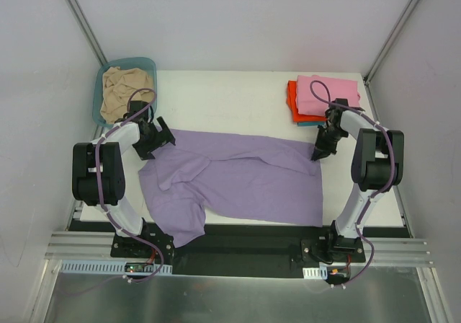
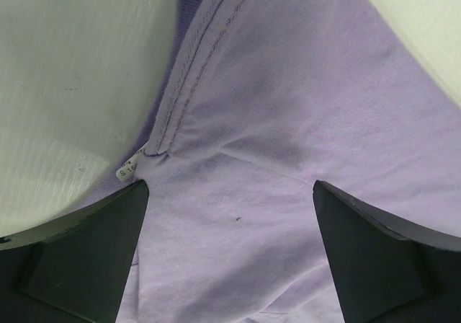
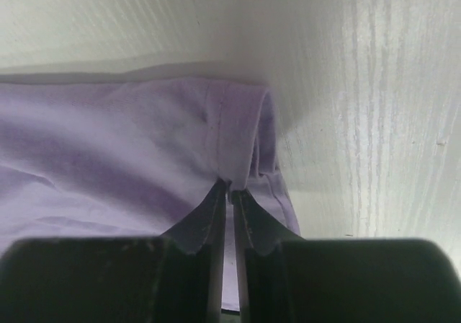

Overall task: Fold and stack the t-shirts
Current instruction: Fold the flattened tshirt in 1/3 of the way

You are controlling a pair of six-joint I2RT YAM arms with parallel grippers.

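the purple shirt (image 1: 245, 182) lies spread on the table (image 1: 230, 99), its hem corner (image 3: 241, 121) pinched thinly in the right gripper (image 3: 230, 187) while the left gripper (image 2: 230, 193) hangs with jaws wide apart over the collar (image 2: 194, 71), so a one-sided pull may slip free or skew the cloth

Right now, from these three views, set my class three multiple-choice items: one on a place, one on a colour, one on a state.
1. Where does the crumpled beige cloth shirt lie?
A) in the teal plastic basin
B) spread flat at the centre
C) hanging off the near edge
2. Which colour tops the folded stack of cloth shirts?
A) teal
B) pink
C) beige
3. How is the left gripper?
A) shut on cloth
B) shut on the basin
C) open
Answers: 1 A, it fills the basin; 2 B, pink lies uppermost; 3 C, its fingers stand wide apart over the lavender cloth t-shirt.
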